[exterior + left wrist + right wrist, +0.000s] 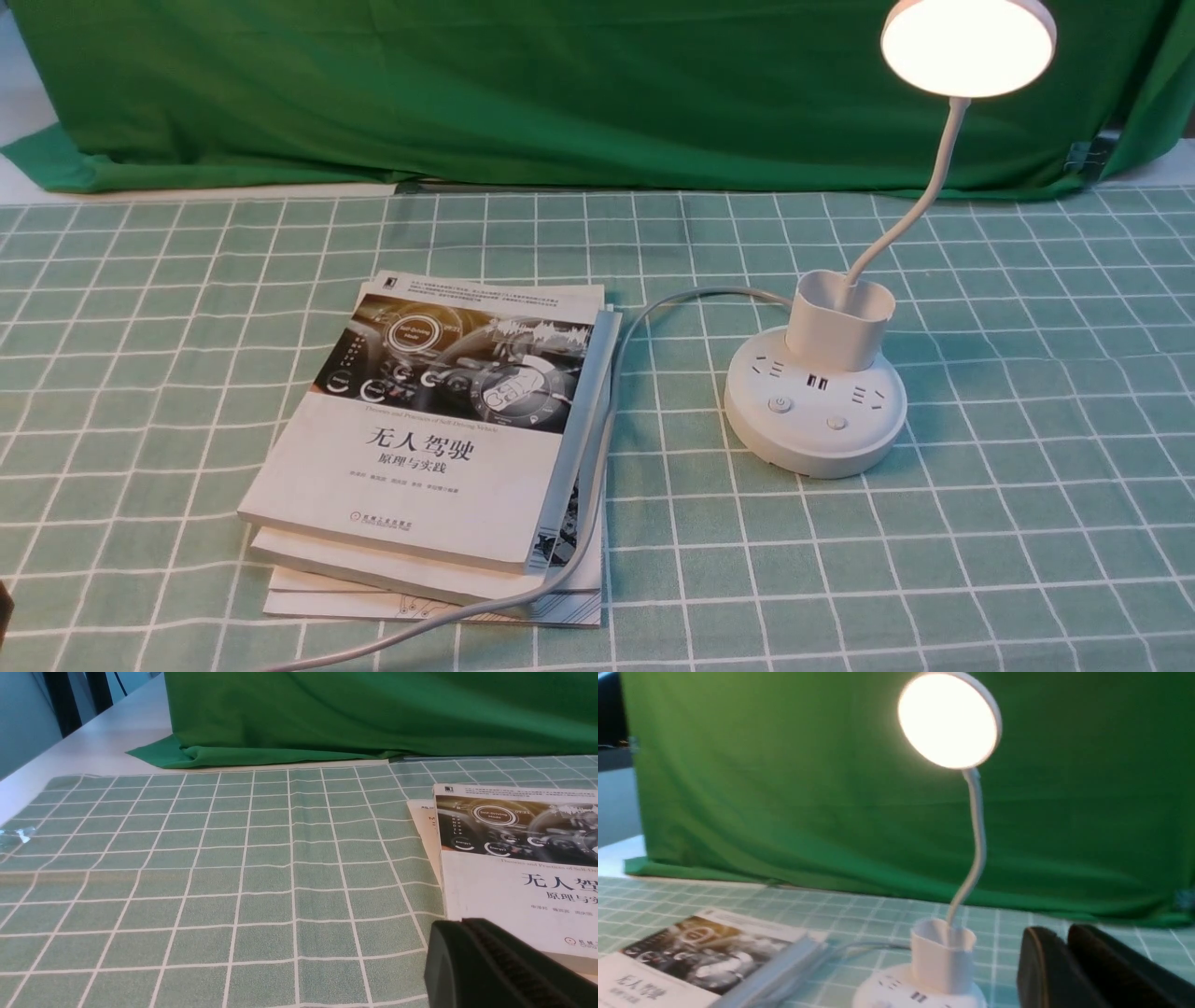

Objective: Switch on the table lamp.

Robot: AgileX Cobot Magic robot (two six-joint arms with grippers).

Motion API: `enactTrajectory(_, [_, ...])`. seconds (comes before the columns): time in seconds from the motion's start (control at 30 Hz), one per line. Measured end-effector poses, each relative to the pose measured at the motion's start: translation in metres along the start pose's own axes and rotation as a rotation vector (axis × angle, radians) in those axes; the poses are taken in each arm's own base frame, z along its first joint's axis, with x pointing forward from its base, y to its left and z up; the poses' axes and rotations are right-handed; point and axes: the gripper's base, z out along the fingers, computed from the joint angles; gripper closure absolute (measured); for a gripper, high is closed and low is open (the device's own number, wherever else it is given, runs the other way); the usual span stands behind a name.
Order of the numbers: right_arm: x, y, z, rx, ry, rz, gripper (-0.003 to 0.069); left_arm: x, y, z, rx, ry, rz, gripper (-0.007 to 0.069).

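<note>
The white table lamp [815, 411] stands right of centre on the checked cloth, and its round disc head [968, 47] glows brightly. Two buttons [780, 404] sit on the front of its round base. No gripper shows in the front view. In the right wrist view the lamp [948, 721] is lit, and my right gripper [1059, 931] hangs beside the cup-shaped holder [942, 952]. Its dark fingers stand a narrow gap apart with nothing between them. My left gripper [462, 922] is shut and empty, off to the near left of the books [514, 877].
A stack of books [439, 439] lies left of the lamp. The lamp's grey cord [607, 448] runs from the base along the books' right side to the table's front edge. A green backdrop cloth [560, 84] hangs along the back.
</note>
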Motion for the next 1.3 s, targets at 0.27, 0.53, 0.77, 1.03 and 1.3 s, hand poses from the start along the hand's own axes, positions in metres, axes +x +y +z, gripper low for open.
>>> enactTrajectory(0.27, [0.021,-0.010,-0.010,0.149,0.002,0.057,0.0515,0.000,0.000,0.000,0.000,0.000,0.000,0.0603])
enactTrajectory(0.53, [0.038,-0.014,-0.015,0.221,0.172,0.086,0.0497,0.000,0.000,0.000,0.000,0.000,0.000,0.0603])
enactTrajectory(0.77, [0.043,-0.014,-0.017,0.228,0.227,0.100,0.0477,0.000,0.000,0.000,0.000,0.000,0.000,0.0603])
enactTrajectory(1.03, [0.043,-0.014,-0.017,0.228,0.228,0.100,0.0463,0.000,0.000,0.000,0.000,0.000,0.000,0.0603])
enactTrajectory(1.3, [0.043,-0.014,-0.017,0.228,0.228,0.100,0.0438,0.000,0.000,0.000,0.000,0.000,0.000,0.0603])
